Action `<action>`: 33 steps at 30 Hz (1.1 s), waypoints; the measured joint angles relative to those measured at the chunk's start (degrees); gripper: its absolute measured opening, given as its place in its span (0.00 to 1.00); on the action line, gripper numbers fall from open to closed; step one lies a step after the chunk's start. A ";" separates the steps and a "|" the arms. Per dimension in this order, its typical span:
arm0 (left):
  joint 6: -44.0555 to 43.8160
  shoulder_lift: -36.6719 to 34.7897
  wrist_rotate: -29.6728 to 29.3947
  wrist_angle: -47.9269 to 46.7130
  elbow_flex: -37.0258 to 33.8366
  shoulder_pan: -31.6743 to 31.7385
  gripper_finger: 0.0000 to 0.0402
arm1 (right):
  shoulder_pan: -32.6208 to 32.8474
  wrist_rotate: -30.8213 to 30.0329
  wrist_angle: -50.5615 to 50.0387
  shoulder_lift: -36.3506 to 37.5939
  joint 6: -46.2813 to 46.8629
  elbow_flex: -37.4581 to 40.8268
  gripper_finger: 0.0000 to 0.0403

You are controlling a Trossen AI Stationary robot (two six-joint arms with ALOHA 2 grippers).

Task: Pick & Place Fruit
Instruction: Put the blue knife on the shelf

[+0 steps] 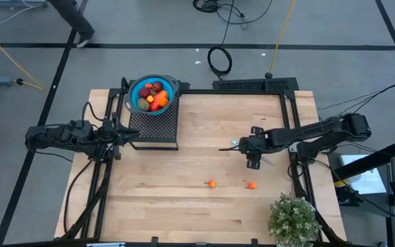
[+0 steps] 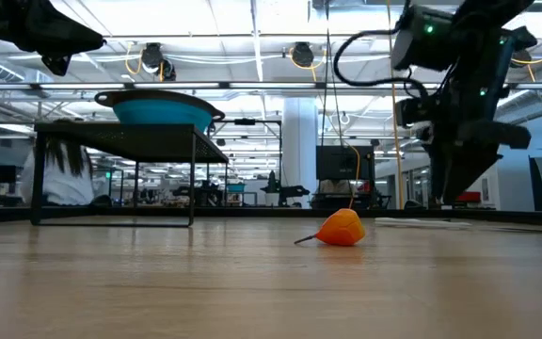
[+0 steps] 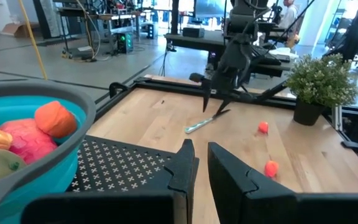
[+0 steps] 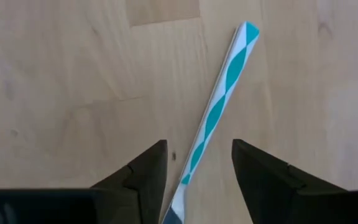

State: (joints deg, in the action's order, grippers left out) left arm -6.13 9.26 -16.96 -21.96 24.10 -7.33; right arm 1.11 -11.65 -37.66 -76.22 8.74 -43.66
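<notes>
A blue bowl (image 1: 134, 88) stands on a black mesh stand (image 1: 153, 125) at the far left and holds several toy fruits (image 1: 153, 96). Two tiny orange fruits (image 1: 212, 184) (image 1: 252, 184) lie on the wooden table toward its near edge. My right gripper (image 4: 197, 165) is open and points steeply down over a teal-and-white utensil (image 4: 219, 106) that lies flat on the table. Its fingers stand on either side of the utensil's handle and above it. My left gripper (image 3: 197, 162) waits beside the stand, level, its fingers nearly together with nothing between them.
A bushy potted plant (image 1: 293, 218) stands at the table's near right corner. A black frame (image 1: 238, 90) edges the table's far and right sides. Bare wood lies between the stand and the two orange fruits.
</notes>
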 joint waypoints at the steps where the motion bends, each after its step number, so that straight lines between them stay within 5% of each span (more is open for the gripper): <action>1: -0.01 0.00 0.05 -0.05 0.00 0.00 0.10 | -0.38 -0.04 0.38 -0.74 0.00 0.00 0.43; 16: -0.21 -0.01 0.56 -0.37 0.00 0.00 0.10 | -8.12 4.62 1.04 -3.66 -0.24 0.12 0.43; 33: -0.42 0.00 0.62 -0.55 0.00 0.00 0.10 | -9.01 5.74 4.85 -3.49 1.13 5.27 0.42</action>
State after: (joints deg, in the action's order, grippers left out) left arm -6.55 9.25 -16.34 -22.50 24.10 -7.33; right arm -7.90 -5.91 -32.82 -79.70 9.87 -38.39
